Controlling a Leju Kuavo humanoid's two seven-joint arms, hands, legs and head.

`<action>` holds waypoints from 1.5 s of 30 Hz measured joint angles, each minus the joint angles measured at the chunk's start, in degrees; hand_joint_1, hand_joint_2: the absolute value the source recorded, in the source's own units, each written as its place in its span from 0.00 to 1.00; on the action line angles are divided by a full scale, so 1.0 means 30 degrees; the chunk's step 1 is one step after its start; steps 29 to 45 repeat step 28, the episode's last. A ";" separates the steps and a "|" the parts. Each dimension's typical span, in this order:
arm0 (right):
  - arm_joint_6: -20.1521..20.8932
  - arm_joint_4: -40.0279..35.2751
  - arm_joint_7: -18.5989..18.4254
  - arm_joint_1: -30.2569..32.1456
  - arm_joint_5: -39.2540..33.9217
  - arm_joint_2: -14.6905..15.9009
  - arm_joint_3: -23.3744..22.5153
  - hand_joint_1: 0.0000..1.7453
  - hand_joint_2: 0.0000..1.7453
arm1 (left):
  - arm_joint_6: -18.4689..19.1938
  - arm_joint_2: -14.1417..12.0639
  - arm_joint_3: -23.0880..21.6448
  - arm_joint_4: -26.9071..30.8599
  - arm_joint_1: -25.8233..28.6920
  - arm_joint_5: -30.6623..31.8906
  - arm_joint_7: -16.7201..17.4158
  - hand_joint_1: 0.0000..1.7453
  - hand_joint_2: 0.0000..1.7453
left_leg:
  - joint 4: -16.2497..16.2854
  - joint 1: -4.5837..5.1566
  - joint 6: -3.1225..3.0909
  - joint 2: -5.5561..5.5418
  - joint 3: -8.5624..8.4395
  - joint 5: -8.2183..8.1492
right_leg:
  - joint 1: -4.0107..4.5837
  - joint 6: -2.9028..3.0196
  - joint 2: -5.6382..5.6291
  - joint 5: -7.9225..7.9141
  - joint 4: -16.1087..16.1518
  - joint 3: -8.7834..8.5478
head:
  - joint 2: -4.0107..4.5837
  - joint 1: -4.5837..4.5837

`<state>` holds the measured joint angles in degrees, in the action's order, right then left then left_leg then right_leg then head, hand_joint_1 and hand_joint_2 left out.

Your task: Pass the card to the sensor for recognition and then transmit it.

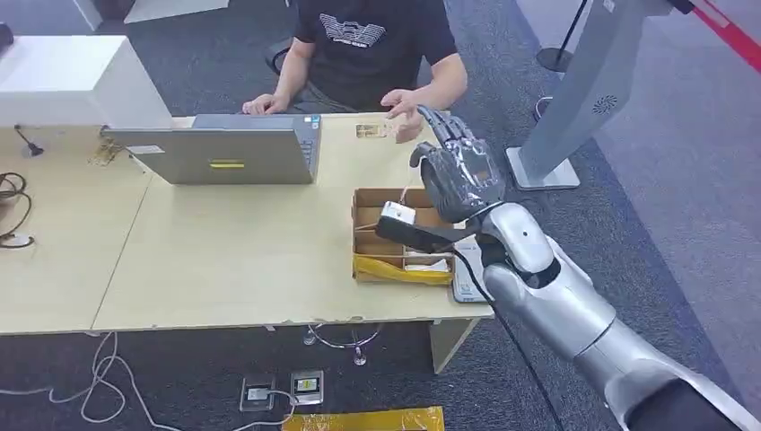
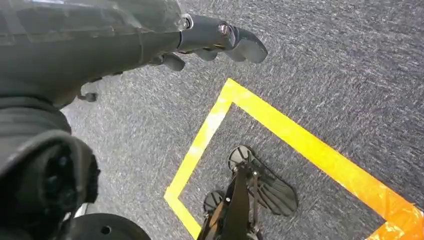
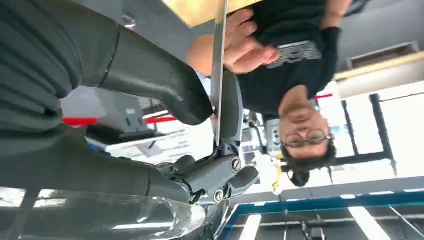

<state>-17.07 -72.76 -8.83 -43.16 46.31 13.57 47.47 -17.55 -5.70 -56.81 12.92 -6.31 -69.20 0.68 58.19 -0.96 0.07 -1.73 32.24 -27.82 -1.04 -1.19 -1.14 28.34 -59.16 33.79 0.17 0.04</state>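
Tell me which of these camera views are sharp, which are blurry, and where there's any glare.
Head view: evenly lit and fairly sharp, soft glare on the silver right hand. Left wrist view: left hand close and soft, carpet sharp. Right wrist view: bright washed-out background, card edge-on, person slightly soft.

Black shirt [image 1: 377,45], pale wooden table [image 1: 224,260], yellow floor tape [image 2: 300,142]

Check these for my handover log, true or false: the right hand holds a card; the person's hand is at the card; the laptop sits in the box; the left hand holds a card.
1. The right hand holds a card: true.
2. The person's hand is at the card: true.
3. The laptop sits in the box: false, it stands on the table beside it.
4. The left hand holds a card: false, it hangs over the floor holding nothing.
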 joint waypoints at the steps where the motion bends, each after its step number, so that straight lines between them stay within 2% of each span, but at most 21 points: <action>1: -0.0277 0.0372 0.0240 -0.0144 -0.0145 -0.0260 0.0000 1.00 1.00 | -0.0007 0.0000 -0.0007 0.0000 -0.0026 0.0036 0.0000 0.00 0.00 | 0.0000 0.0000 0.0000 0.0001 -0.0003 0.0000 | 0.0000 0.0000 0.0001 0.0000 0.0000 0.0000 | 0.0000 -0.0007; 14: -0.1062 0.3876 0.0844 -0.1720 -0.0874 -0.2243 0.0007 1.00 1.00 | -0.0182 0.0073 -0.0153 0.0000 -0.0098 0.0116 0.0175 0.00 0.00 | 0.0000 0.0000 0.0001 -0.0011 0.0006 0.0002 | 0.0000 0.0000 0.0006 0.0001 0.0000 0.0002 | 0.0000 -0.0007; 19: -0.1091 0.3932 0.0851 -0.1735 -0.0873 -0.2258 0.0007 1.00 1.00 | -0.0182 0.0073 -0.0153 0.0000 -0.0098 0.0116 0.0175 0.00 0.00 | 0.0000 0.0000 0.0000 -0.0012 0.0007 0.0002 | 0.0000 0.0000 0.0007 0.0001 0.0000 0.0002 | 0.0000 -0.0007; 20: -0.1469 0.5263 0.0960 -0.1984 -0.0997 -0.2716 0.0015 1.00 1.00 | -0.0175 0.0080 -0.0189 0.0000 -0.0102 0.0124 0.0175 0.00 0.00 | 0.0000 0.0000 0.0001 -0.0011 0.0004 0.0002 | 0.0000 0.0001 0.0005 0.0001 -0.0001 0.0001 | 0.0000 -0.0007; 27: -0.1696 0.6359 0.0960 -0.2076 -0.0880 -0.2957 0.0022 1.00 1.00 | -0.0168 0.0095 -0.0342 0.0000 -0.0104 0.0153 0.0175 0.00 0.00 | 0.0000 0.0000 0.0001 -0.0011 0.0004 0.0002 | 0.0000 0.0001 0.0006 0.0001 -0.0002 0.0001 | 0.0000 -0.0007; 28: -0.1725 0.6490 0.0960 -0.2094 -0.0859 -0.2986 0.0029 0.75 1.00 | -0.0175 0.0087 -0.0342 0.0000 -0.0102 0.0153 0.0182 0.00 0.00 | 0.0000 0.0000 0.0001 -0.0011 0.0003 0.0002 | 0.0000 0.0001 0.0006 0.0001 -0.0002 0.0001 | 0.0000 -0.0008; 45: -0.1725 0.6490 0.0960 -0.2094 -0.0859 -0.2986 0.0029 0.75 1.00 | -0.0175 0.0087 -0.0342 0.0000 -0.0102 0.0153 0.0182 0.00 0.00 | 0.0000 0.0000 0.0001 -0.0011 0.0003 0.0002 | 0.0000 0.0001 0.0006 0.0001 -0.0002 0.0001 | 0.0000 -0.0008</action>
